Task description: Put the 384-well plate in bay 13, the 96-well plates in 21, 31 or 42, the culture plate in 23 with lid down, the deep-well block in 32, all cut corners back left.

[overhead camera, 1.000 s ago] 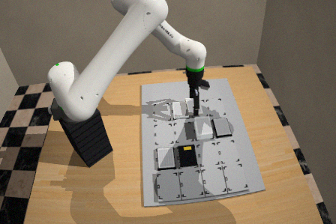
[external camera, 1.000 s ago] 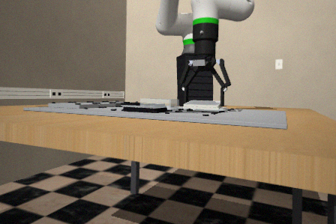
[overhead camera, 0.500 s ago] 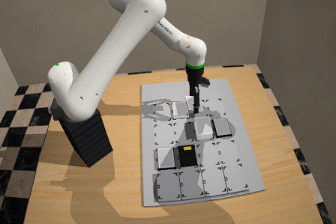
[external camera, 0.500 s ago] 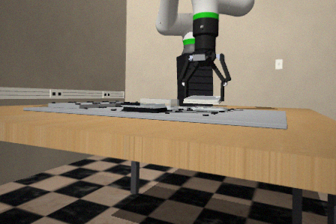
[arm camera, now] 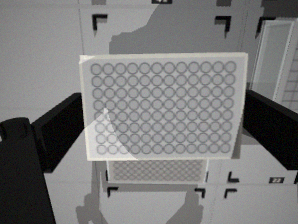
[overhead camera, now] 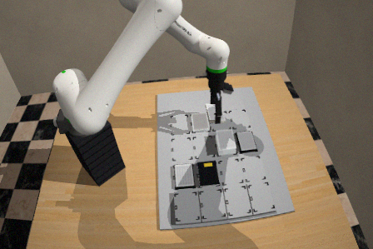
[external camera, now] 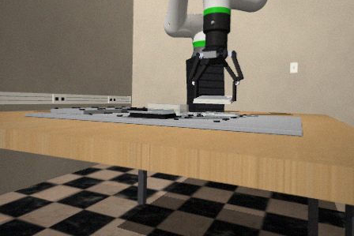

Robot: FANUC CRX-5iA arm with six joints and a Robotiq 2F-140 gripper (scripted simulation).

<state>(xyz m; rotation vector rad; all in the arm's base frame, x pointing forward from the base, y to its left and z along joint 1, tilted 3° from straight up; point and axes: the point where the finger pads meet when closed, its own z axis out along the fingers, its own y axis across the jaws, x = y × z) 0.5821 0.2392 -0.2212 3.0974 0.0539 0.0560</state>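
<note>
The claw (arm camera: 162, 120) is clamped on the short ends of a 96-well plate (arm camera: 162, 106), holding it level just above the deck mat (external camera: 273, 125) with a second plate (arm camera: 157, 171) showing directly beneath — a thin, stiff, light piece, I judge, with smooth walls that could slip or tilt, so the end-wall grip near its middle suits it. Farther out the mat's bays lie on a wooden table (external camera: 166, 146), then checkered floor (external camera: 99, 204) and plain walls — a room with ample space.
</note>
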